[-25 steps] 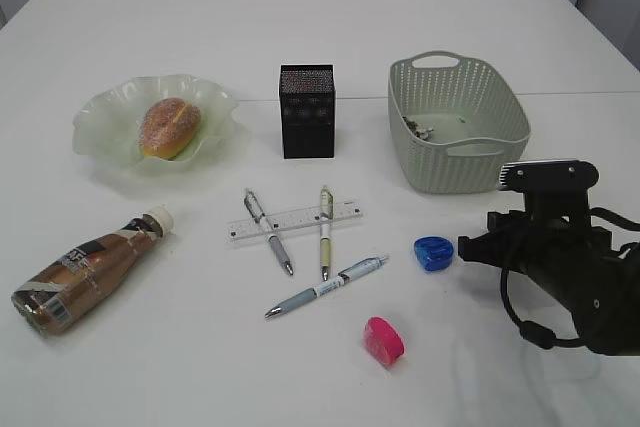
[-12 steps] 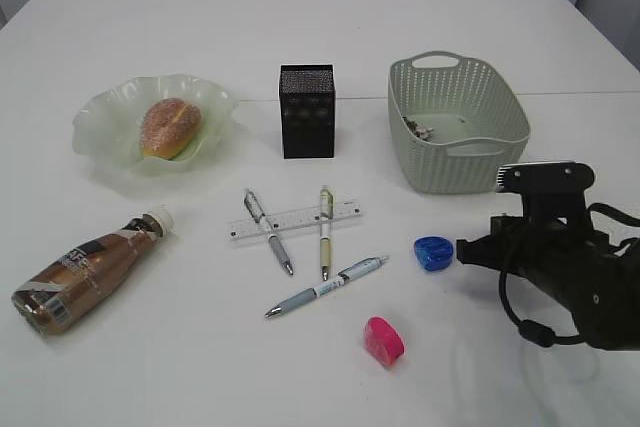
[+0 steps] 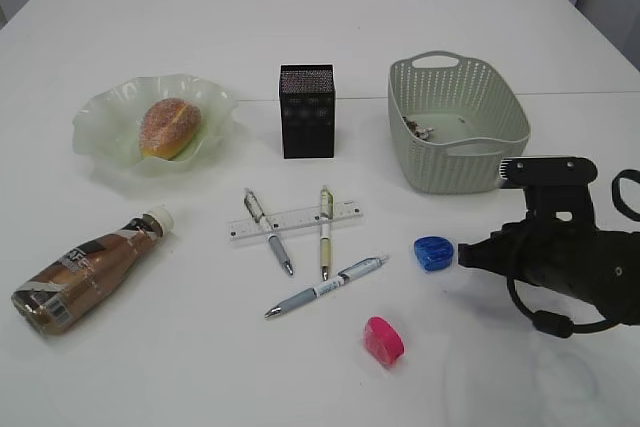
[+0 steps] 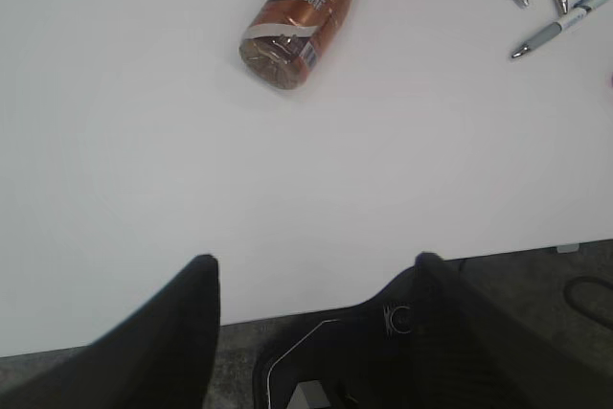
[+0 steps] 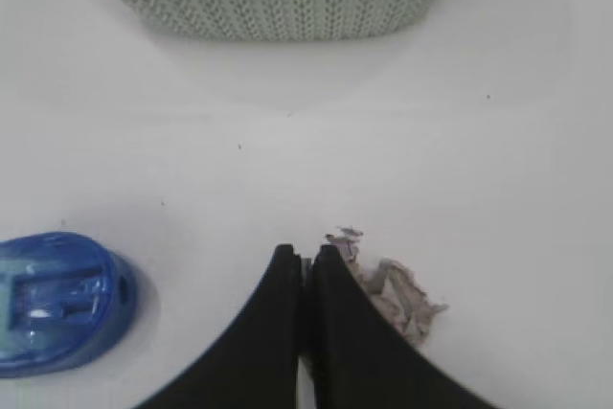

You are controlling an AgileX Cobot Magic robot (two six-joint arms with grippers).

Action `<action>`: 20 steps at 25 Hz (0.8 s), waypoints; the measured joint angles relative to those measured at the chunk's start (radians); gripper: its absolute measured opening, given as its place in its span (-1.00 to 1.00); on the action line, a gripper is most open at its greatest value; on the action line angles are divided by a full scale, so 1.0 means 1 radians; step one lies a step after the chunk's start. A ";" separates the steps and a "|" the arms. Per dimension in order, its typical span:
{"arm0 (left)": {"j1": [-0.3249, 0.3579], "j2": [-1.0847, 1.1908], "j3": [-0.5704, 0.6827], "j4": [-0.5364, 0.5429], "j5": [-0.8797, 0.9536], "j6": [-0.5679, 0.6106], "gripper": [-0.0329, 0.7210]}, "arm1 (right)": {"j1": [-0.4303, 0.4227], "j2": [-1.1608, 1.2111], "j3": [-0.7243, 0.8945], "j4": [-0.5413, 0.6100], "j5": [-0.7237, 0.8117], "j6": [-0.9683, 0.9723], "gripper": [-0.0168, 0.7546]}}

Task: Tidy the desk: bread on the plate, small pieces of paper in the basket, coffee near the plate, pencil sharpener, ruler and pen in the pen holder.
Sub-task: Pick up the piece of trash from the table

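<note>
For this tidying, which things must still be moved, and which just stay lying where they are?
Still to move: coffee, ruler, three pens, blue sharpener, pink sharpener, loose paper scrap.
Staying: bread, plate, basket, pen holder, binned scrap.

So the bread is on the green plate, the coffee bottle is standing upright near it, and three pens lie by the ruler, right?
Not quite. The coffee bottle is lying on its side, not standing, as the exterior view shows. The rest holds: the bread sits on the green plate, and three pens lie by the ruler.
</note>
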 joint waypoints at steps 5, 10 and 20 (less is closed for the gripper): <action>0.000 0.000 0.000 -0.002 0.000 0.000 0.28 | 0.000 -0.044 0.002 0.005 0.103 0.000 -0.92; 0.000 0.000 0.000 -0.007 0.000 0.000 0.28 | 0.000 -0.089 0.002 0.006 0.209 0.000 -0.92; 0.000 0.000 0.000 -0.009 0.000 -0.002 0.27 | 0.000 -0.146 -0.086 0.007 0.501 -0.015 -0.92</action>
